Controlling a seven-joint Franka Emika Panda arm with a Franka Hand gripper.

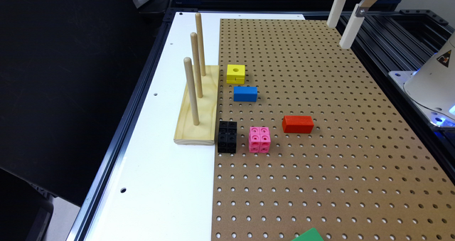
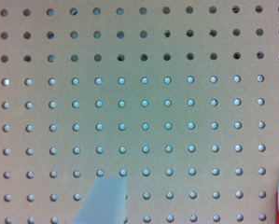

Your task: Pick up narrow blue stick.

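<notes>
The narrow blue stick (image 1: 245,94) lies flat on the brown pegboard (image 1: 320,170), with its long side running across the exterior view, just in front of the yellow cube (image 1: 235,73) with a hole and close beside the wooden peg stand (image 1: 197,106) on the exterior view's left. The red block (image 1: 298,124) sits apart from it, nearer the camera and to the exterior view's right, and the pink cube cluster (image 1: 259,139) and black cube cluster (image 1: 227,136) lie nearer still. The claw (image 1: 343,19) hangs high above the far right part of the pegboard, well apart from the stick, with its two white fingers seen spread and nothing held between them; in the wrist view bare pegboard is seen below, with one pale fingertip (image 2: 104,200) at the frame's edge. The step in hand is judged to be the approach, with nothing of the grasp yet begun. For this to be done well, the claw should be carried across above the blocks before being lowered, so the red block is not brushed. The fingers are best aligned across the stick's narrow width and centred along its length. Care is needed with the yellow cube and the upright pegs, since little room is left on those sides.
</notes>
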